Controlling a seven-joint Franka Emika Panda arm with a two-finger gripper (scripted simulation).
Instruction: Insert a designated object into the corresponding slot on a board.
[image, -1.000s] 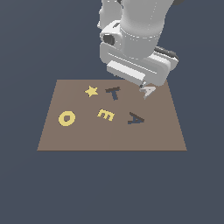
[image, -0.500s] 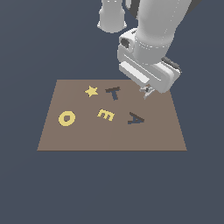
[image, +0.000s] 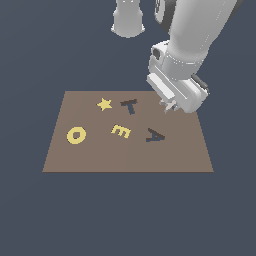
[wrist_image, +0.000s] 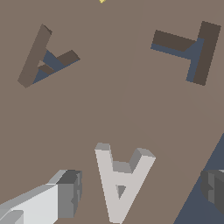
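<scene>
The pale grey-white letter A piece (wrist_image: 122, 181) lies flat on the brown board (wrist_image: 109, 109). In the wrist view my gripper (wrist_image: 141, 189) is open, with one finger on each side of the piece and neither touching it. The dark A-shaped slot (wrist_image: 43, 59) sits a short way off on the board, empty. In the exterior view my gripper (image: 171, 106) hangs low over the board's (image: 100, 155) far right part and partly hides the piece; the A slot (image: 155, 135) is just in front of it.
A dark T-shaped recess (image: 130, 105) lies to the left of the gripper in the exterior view and also shows in the wrist view (wrist_image: 188, 50). A yellow star (image: 104, 104), yellow E (image: 120, 131) and yellow O (image: 76, 135) fill other spots. The board's right edge is close to the gripper.
The arm has swung to the exterior view's right and come down over the pale A piece, which showed beside the gripper a second ago and is now partly covered by it.
</scene>
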